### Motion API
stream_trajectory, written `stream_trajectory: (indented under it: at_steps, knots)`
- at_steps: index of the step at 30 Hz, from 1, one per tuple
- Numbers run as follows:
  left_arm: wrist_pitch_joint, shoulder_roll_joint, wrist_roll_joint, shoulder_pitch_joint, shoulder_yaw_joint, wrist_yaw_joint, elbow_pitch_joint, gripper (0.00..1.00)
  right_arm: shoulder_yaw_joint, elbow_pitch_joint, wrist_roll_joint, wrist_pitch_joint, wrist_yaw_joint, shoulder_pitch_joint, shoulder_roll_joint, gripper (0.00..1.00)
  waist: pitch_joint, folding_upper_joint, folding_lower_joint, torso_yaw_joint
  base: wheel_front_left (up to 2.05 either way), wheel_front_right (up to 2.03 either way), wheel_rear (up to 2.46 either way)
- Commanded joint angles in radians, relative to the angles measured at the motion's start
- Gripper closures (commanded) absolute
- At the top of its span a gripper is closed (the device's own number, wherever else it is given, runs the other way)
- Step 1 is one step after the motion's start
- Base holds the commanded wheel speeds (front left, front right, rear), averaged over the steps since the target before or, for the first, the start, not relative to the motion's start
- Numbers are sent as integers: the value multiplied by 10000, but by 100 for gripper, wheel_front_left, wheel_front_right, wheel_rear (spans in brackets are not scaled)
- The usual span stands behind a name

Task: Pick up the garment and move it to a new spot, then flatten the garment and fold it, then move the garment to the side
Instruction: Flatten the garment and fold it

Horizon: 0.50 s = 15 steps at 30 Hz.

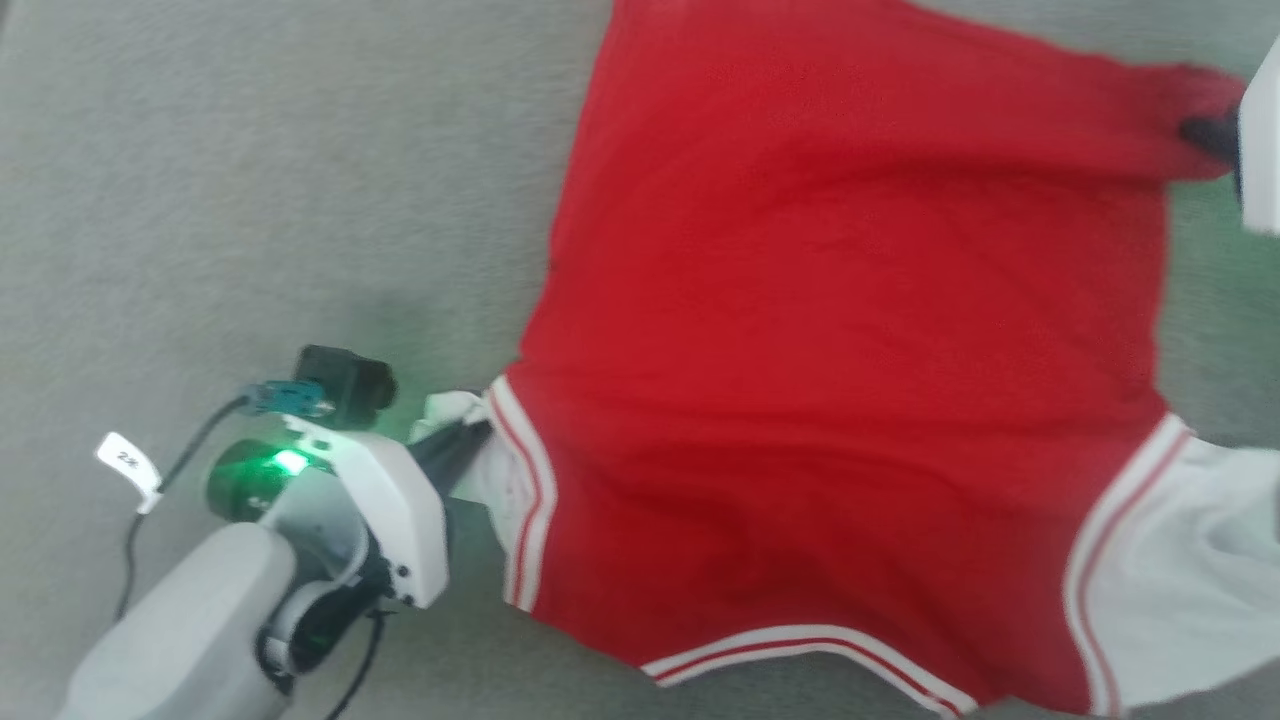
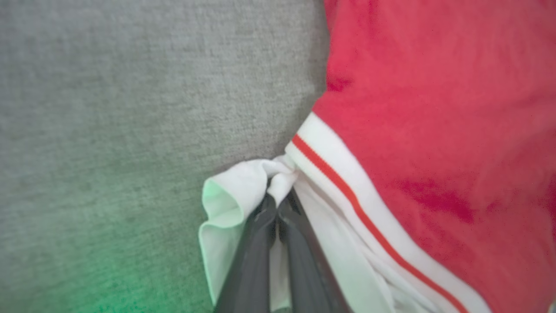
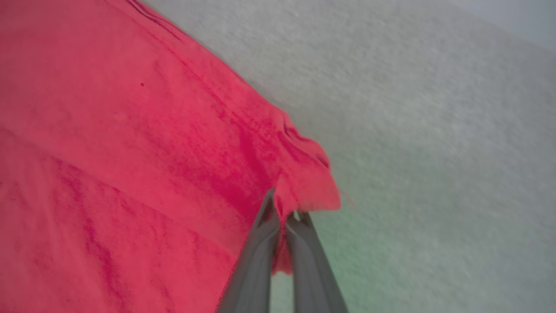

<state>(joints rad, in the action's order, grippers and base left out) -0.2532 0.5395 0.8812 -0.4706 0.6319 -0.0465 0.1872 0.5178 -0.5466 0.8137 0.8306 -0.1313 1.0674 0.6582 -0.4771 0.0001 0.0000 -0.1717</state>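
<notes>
Two pinches suit this limp, light jersey (image 1: 850, 350): my left gripper (image 2: 278, 204) clamps its white sleeve (image 2: 226, 204), my right gripper (image 3: 284, 213) its red hem corner (image 3: 308, 182).

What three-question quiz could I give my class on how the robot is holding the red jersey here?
1. True or false: the left tool is shut on the bunched white sleeve of the red jersey-style fabric garment.
2. The right tool pinches: A) a red corner; B) a white cuff; C) striped trim.
3. Does the garment's upward face show any lettering?
Key: 1 true; 2 A; 3 no.
</notes>
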Motion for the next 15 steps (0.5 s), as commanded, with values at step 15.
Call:
stream_trajectory:
  at_steps: [15]
  knots:
    - [-524,505,157,218,-146,-709,-476,100,-2281,4510,421,-148,9,-6981,113,100,416,-1,0,1684,0,0,0]
